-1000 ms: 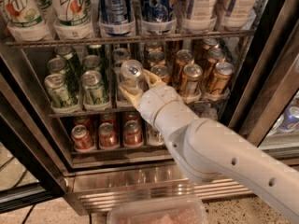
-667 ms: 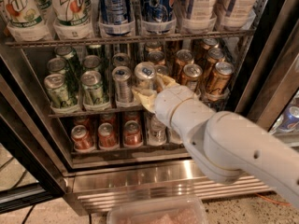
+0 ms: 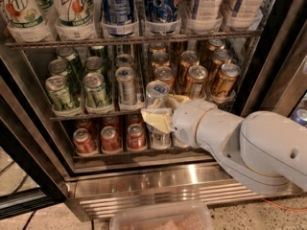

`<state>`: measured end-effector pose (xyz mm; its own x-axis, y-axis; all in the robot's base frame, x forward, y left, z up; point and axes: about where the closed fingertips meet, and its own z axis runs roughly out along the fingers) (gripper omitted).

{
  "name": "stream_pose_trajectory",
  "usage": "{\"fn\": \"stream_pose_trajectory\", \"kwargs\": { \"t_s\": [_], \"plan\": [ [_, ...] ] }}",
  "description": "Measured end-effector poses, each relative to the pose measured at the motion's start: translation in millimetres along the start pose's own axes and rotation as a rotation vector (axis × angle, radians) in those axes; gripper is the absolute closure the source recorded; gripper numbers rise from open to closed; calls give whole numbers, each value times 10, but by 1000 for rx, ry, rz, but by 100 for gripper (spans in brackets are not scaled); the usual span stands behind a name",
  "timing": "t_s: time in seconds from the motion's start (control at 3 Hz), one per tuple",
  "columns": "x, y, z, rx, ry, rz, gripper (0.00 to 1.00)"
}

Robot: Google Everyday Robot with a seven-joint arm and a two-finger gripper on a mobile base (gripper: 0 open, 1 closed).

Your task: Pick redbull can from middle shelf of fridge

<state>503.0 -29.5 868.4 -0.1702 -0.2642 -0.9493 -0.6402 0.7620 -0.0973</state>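
This looks like a shop or staff pantry. A large commercial drinks cooler with a black door frame (image 3: 283, 56) stands on a speckled stone floor (image 3: 249, 217), its 3 wire racks stocked in rows with big soda bottles (image 3: 72, 8), green cans (image 3: 96, 90), gold cans (image 3: 223, 80) and red cans (image 3: 110, 139), above a shiny stainless-steel base grille (image 3: 168, 190). The cream 2-finger gripper (image 3: 165, 110) clasps a slim silver can (image 3: 157, 94) at the front of the dark wire middle rack (image 3: 86, 114).

Cream gripper (image 3: 161, 110) around silver-blue redbull can (image 3: 156, 94); green cans (image 3: 96, 90), gold cans (image 3: 194, 80) behind.
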Motion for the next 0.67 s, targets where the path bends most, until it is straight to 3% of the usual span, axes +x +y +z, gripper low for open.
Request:
{"fn": "stream_pose_trajectory", "kwargs": {
  "t_s": [0.33,0.67],
  "plan": [
    [0,-1,0,0,0,0,100],
    [-46,-216,5,1,-13,6,100]
  ]
}}
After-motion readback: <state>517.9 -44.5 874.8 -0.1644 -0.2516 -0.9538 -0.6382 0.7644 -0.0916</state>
